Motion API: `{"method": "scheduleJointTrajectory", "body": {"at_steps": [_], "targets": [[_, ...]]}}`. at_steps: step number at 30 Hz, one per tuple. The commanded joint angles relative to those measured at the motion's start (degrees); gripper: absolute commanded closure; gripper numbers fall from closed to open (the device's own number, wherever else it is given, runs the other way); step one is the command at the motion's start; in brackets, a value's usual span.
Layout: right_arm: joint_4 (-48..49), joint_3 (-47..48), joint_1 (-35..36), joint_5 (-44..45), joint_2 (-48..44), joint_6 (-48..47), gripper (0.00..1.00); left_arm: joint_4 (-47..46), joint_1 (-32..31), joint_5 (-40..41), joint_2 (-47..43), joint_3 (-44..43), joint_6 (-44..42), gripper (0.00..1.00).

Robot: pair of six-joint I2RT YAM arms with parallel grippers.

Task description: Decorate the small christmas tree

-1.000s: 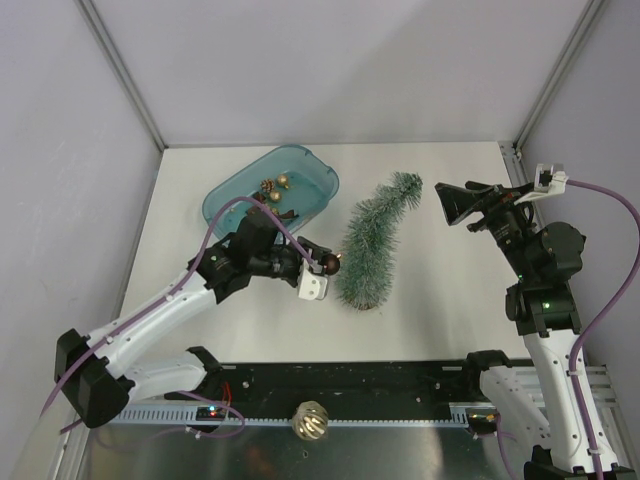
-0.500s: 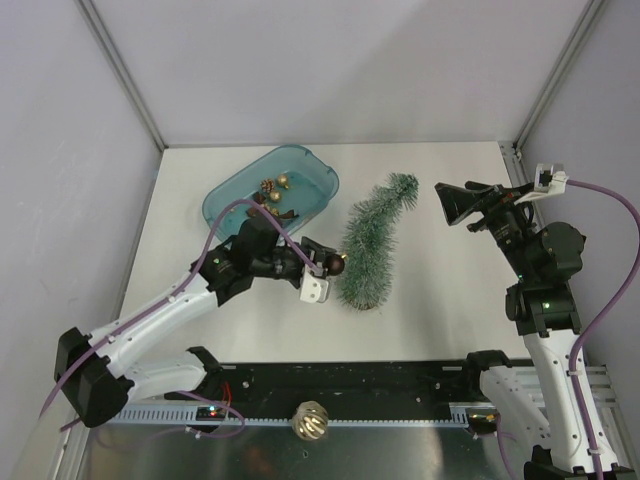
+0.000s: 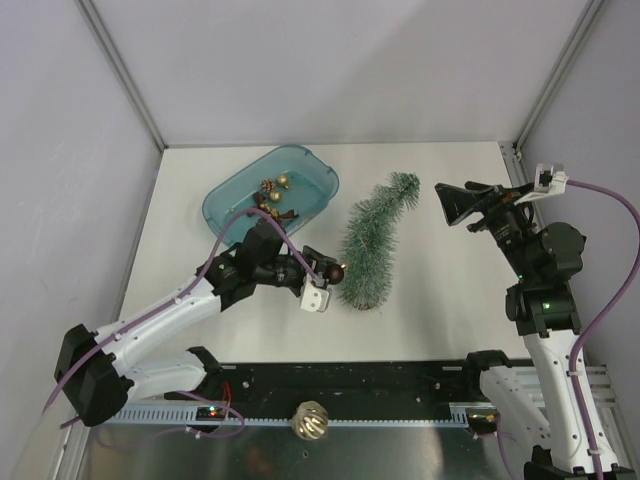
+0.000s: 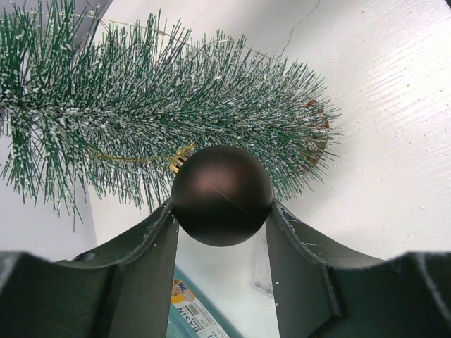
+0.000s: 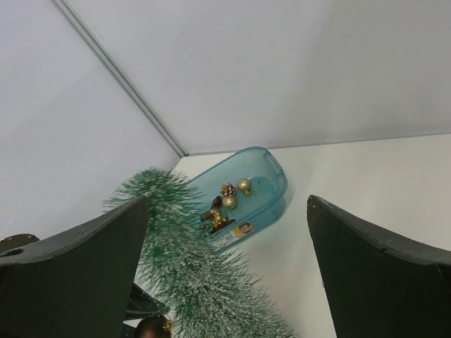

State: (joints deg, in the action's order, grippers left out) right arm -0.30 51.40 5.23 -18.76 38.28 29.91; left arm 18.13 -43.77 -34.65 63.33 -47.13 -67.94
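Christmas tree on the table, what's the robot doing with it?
The left arm has its jaws shut on a dark brown bauble, held right against the frosted needles of the small christmas tree, near its base end. The right arm hangs on the tree's other side, jaws wide open and empty. More ornaments sit in the teal tub.

The small christmas tree (image 3: 371, 250) stands on the table (image 3: 440, 295), tub (image 3: 312, 176) behind-left, bauble (image 3: 328, 271) beside its base.

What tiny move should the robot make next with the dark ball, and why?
Probably ease the left tool forward a little: its dark brown round bauble sits right against the frosted green bristly tree, gold cap among needles, not hung yet.
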Motion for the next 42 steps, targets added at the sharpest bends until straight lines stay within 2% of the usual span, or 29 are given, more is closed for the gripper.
{"method": "scheduleJointTrajectory", "body": {"at_steps": [1,10,20,37,39,42], "targets": [[1.6,0.1,0.1,-0.3,-0.6,-0.3,0.01,-4.3,-0.6,0.2,-0.2,0.8,-1.2,0.8],[1.6,0.2,0.1,-0.2,-0.7,-0.4,0.01,-8.7,-0.7,0.4,-0.4,2.2,-0.1,0.52],[1.7,0.2,0.1,-0.1,-0.8,-0.3,0.01,-9.1,-0.8,1.0,-1.2,2.8,0.7,0.3],[2.3,0.2,0.2,-0.2,-0.6,0.1,0.01,-9.2,-0.7,2.5,-2.7,3.9,2.3,0.25],[2.3,0.2,0.2,-0.2,-0.6,0.0,0.01,-9.2,-0.7,3.6,-2.8,3.7,3.4,0.25],[2.1,0.2,0.2,0.0,-0.8,-0.2,0.01,-10.4,0.6,6.4,-2.7,3.1,10.2,0.24]]}}
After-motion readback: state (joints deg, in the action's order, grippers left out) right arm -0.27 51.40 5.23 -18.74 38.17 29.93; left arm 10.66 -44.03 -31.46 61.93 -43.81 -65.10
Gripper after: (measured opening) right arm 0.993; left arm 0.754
